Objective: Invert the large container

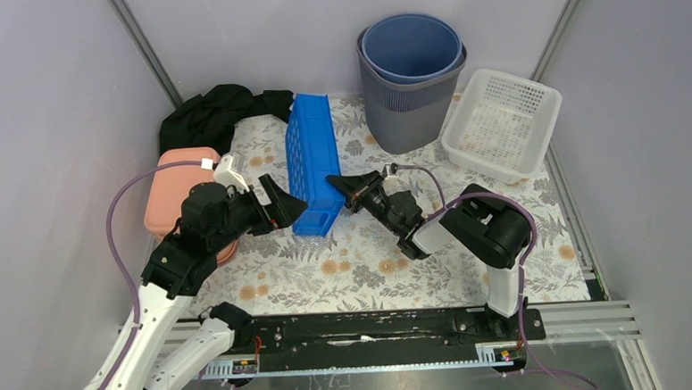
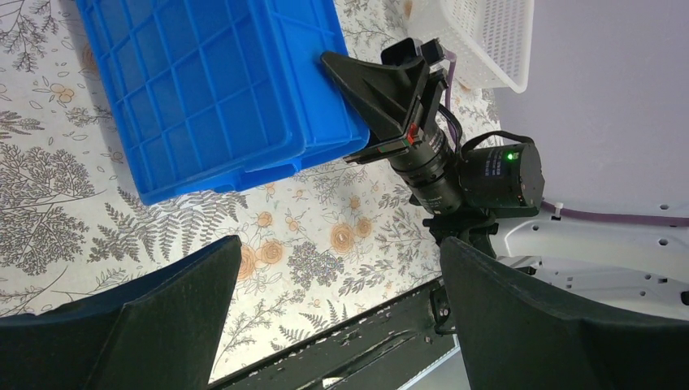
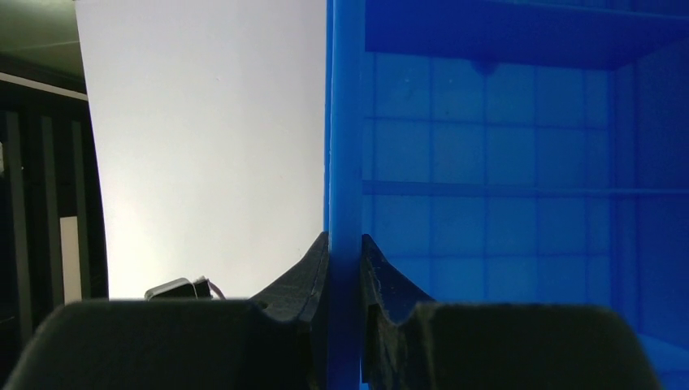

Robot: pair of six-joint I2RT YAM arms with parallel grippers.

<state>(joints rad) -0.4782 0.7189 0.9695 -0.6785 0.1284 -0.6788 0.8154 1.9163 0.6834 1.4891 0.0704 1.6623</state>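
The blue container (image 1: 313,152) stands on one long side in the middle of the floral worktop (image 1: 364,257). Its gridded underside faces the left fingers (image 1: 280,203) and its open face is turned towards the right arm. The right fingers (image 3: 318,272) are clamped on the container's thin rim wall at its near end, one on each face. The left fingers are spread wide with nothing between them, just short of the underside.

Beyond the right fingers, a grey bin (image 1: 410,111) and a white basket (image 1: 499,120) crowd the far corner. Behind the left fingers lie a pink container (image 1: 177,190) and a black cloth (image 1: 217,112). Bare worktop lies on the near side of both pairs.
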